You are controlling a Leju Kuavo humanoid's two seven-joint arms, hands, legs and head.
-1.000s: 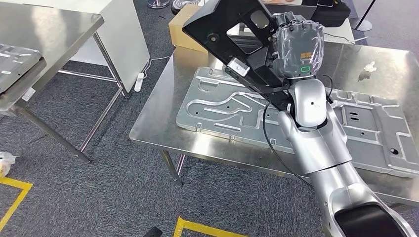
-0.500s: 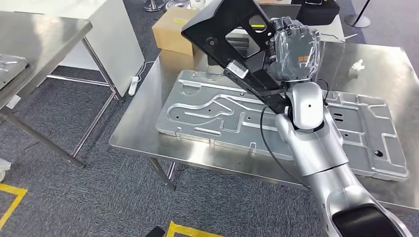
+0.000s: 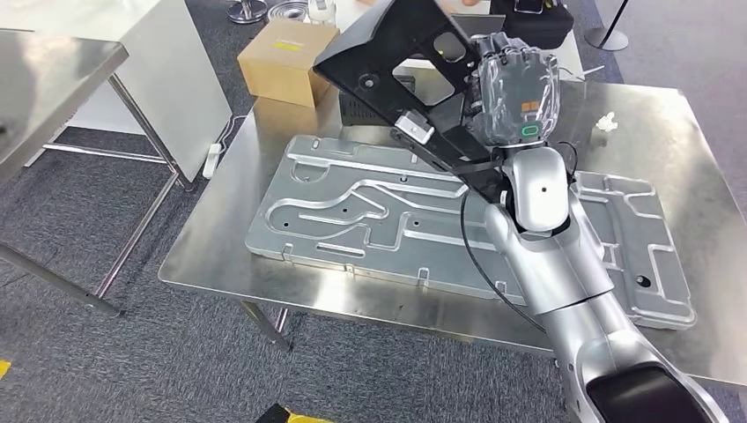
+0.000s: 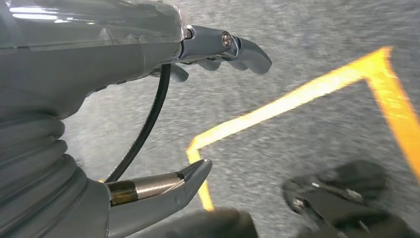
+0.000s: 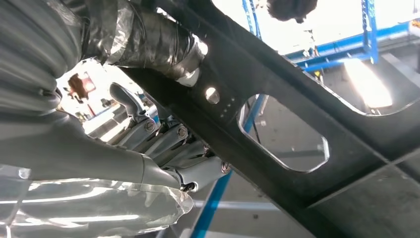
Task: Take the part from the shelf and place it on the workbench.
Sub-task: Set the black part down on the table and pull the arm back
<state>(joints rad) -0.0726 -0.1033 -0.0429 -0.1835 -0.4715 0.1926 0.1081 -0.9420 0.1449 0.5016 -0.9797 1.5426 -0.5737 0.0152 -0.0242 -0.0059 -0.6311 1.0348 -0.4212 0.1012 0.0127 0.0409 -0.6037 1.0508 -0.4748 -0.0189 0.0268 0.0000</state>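
The right hand (image 3: 514,97) grips the black part (image 3: 401,53), holding it tilted in the air above the workbench (image 3: 220,242) and its ribbed metal sheet (image 3: 352,207). The left hand (image 4: 148,74) hangs with fingers apart, holding nothing. Carrying is the step; next, I judge, comes lowering onto bare bench.

R arm (image 3: 564,264) reaches up and fwd from lower right, silver forearm angled, wrist raised. R hand (image 3: 514,95), wrapped in clear film, has fingers (image 5: 163,141) and thumb clamped on black part (image 3: 401,53), held tilted in air. L hand (image 4: 163,99) hangs down, fingers apart, holding nothing.
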